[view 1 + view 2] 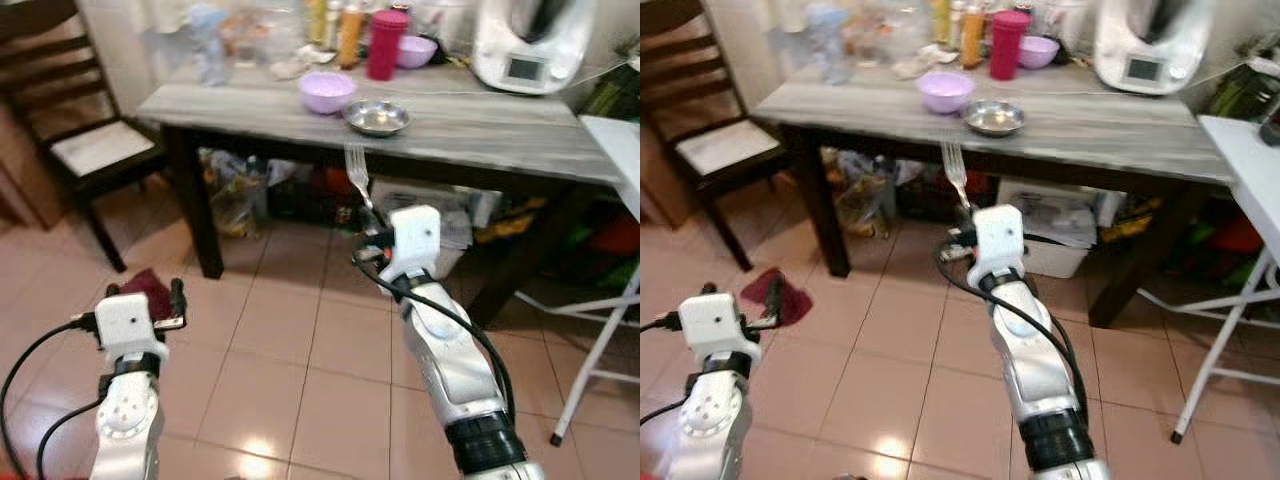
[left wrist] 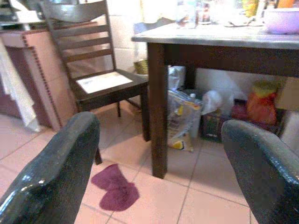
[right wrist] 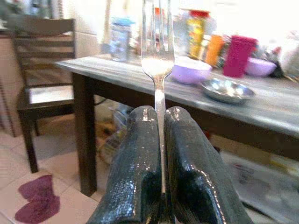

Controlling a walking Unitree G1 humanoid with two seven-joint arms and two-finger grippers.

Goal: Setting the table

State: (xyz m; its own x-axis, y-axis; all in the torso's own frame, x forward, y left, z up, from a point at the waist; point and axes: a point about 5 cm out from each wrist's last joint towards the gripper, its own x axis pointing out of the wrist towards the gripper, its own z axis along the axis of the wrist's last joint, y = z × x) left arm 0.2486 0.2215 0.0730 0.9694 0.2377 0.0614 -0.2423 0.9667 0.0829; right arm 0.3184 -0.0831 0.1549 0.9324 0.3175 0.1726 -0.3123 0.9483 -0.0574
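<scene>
Left gripper hangs low on the left, fingers spread and empty, near a red cloth on the floor. Right gripper pinches the fork by its handle, tines up, near the table edge; the steel plate lies just beyond, purple bowl to its left, nothing between

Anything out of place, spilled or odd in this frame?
One thing: a dark red cloth lies crumpled on the floor tiles beside the table leg, near the chair. Bags and boxes are crammed under the table. The fork is held upright and straight in the right gripper, jaws shut on its handle.
</scene>
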